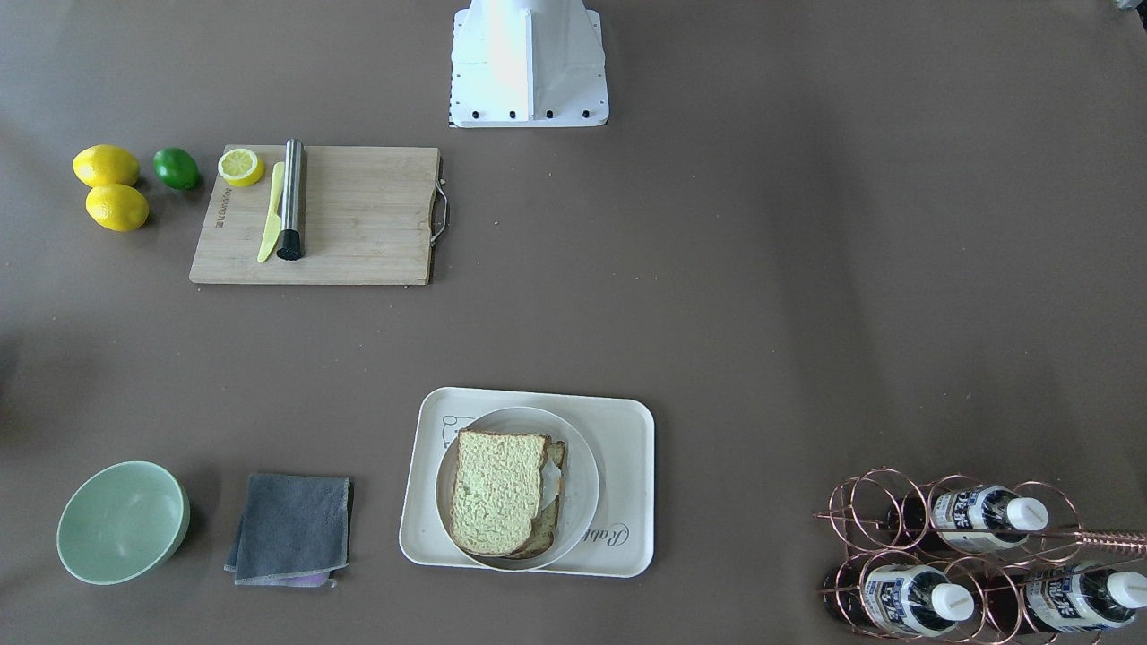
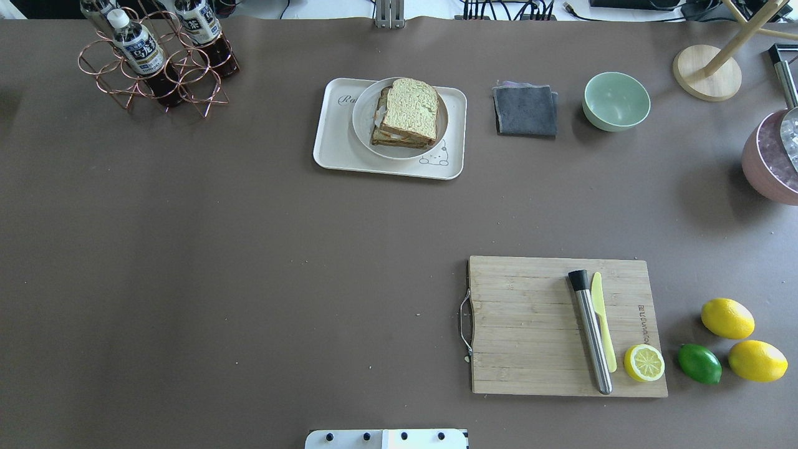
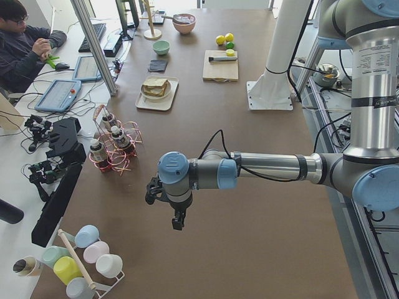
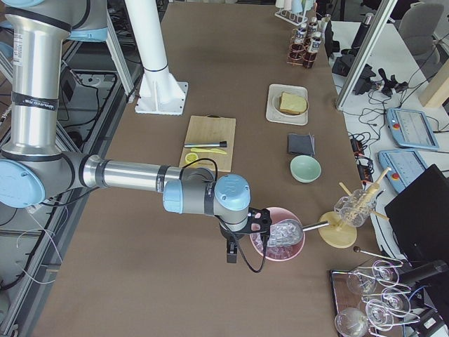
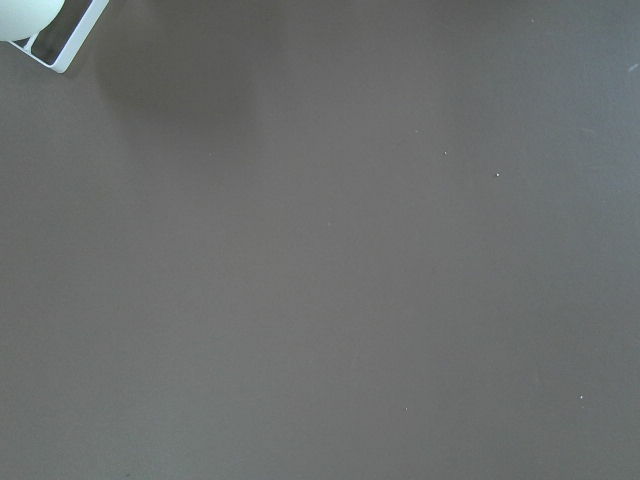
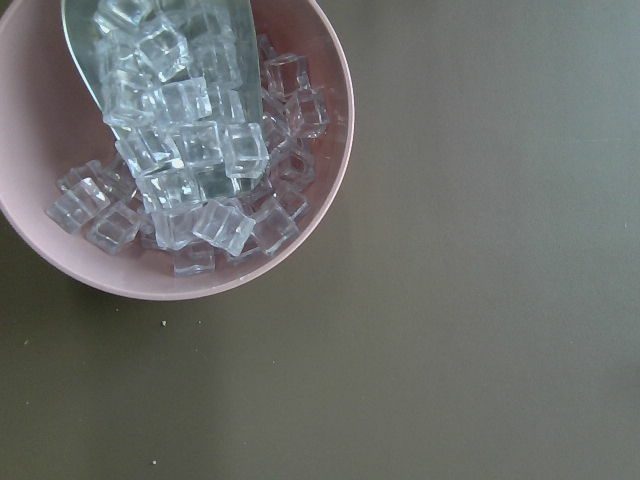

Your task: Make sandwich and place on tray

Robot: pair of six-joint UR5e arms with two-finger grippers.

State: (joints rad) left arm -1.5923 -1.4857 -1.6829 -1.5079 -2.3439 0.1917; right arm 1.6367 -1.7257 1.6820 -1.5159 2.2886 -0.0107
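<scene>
The sandwich (image 1: 500, 491) has two greenish-tan bread slices with a white egg edge showing between them. It lies on a round white plate (image 1: 584, 475), and the plate sits on the cream tray (image 1: 629, 428). The sandwich (image 2: 408, 109) and the tray (image 2: 336, 146) also show in the overhead view at the far middle. My left gripper (image 3: 178, 221) hangs over bare table far off at the left end; I cannot tell if it is open. My right gripper (image 4: 230, 254) hangs by the pink ice bowl (image 4: 278, 243) at the right end; I cannot tell its state either.
A wooden cutting board (image 2: 530, 324) holds a steel rod (image 2: 591, 330), a yellow knife (image 2: 602, 324) and a lemon half (image 2: 644, 363). Two lemons (image 2: 727, 318) and a lime (image 2: 699, 363) lie beside it. A grey cloth (image 2: 525, 110), a green bowl (image 2: 616, 101) and a bottle rack (image 2: 156, 59) stand at the back.
</scene>
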